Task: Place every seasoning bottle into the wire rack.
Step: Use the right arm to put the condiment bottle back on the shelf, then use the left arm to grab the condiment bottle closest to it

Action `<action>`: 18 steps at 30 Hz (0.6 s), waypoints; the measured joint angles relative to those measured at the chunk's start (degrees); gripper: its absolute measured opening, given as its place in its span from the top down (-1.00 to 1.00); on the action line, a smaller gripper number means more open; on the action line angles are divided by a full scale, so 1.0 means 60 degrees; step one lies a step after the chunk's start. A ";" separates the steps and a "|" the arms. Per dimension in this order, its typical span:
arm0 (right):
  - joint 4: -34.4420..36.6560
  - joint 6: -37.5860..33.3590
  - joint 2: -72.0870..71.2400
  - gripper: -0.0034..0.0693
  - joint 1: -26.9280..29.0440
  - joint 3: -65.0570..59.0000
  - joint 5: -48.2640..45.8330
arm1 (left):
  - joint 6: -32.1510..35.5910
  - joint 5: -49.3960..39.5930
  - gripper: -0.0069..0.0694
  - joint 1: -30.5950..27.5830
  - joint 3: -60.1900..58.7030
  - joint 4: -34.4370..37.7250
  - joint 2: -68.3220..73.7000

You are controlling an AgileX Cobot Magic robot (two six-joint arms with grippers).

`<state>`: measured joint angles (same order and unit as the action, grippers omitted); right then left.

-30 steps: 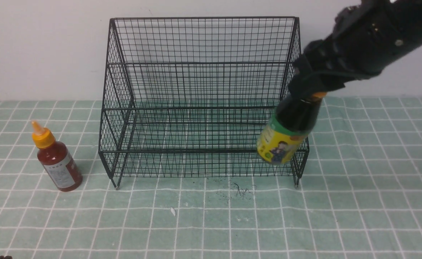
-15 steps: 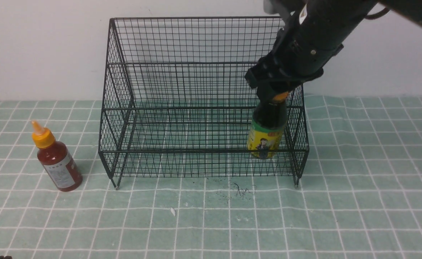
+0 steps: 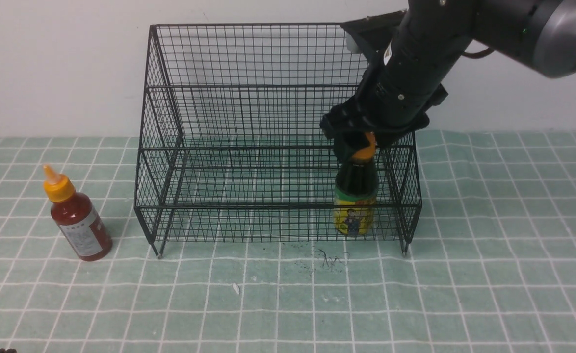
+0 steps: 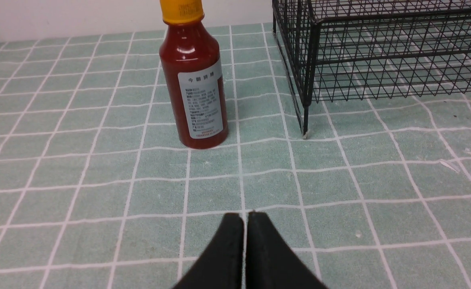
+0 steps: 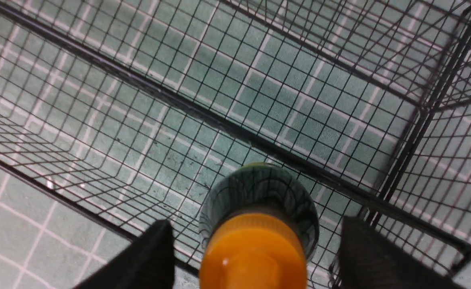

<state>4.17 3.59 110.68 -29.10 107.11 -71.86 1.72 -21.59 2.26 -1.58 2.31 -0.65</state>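
Observation:
The dark seasoning bottle [image 3: 355,196] with the yellow label stands upright on the lower tier of the black wire rack [image 3: 268,88], near its right end. My right gripper [image 3: 361,142] hovers over its orange cap [image 5: 255,249], open, with a gap on each side between the fingers [image 5: 155,257] and the cap. The red seasoning bottle [image 3: 78,220] stands on the cloth left of the rack. In the left wrist view the red bottle [image 4: 195,84] is upright ahead of my left gripper [image 4: 245,216], which is shut and empty, low over the cloth.
A green checked cloth [image 3: 288,304] covers the table. The rack's tall back and sloping right side [image 3: 405,162] stand behind the right arm's wrist. The rack's front left foot [image 4: 304,134] stands close to the red bottle. A small white scrap [image 3: 236,288] lies in front.
The right arm carried the dark bottle left and down into the rack's lower tier. Its jaws then opened off the cap. The red bottle and left gripper stayed put.

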 joint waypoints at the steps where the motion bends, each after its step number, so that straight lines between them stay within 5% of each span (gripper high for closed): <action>1: 0.0076 0.0016 -0.0295 -0.59 0.0000 0.0000 0.0000 | 0.0000 0.0000 0.83 0.0000 0.0000 0.0000 0.0000; 8: 0.0046 0.0290 -0.3400 -0.51 0.0000 -0.0123 0.0000 | 0.0000 0.0000 0.83 0.0000 0.0000 0.0000 0.0000; 14: -0.1135 0.1151 -0.6898 -0.03 0.0000 -0.1635 -0.0018 | 0.0000 0.0000 0.83 0.0000 0.0000 0.0000 0.0000; 18: -0.1638 0.1516 -0.9916 0.47 0.0000 -0.4562 0.0899 | 0.0000 0.0000 0.83 0.0000 0.0000 0.0000 0.0000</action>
<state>-5.66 12.68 51.19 -29.10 79.74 -66.46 1.72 -21.59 2.26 -1.58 2.31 -0.65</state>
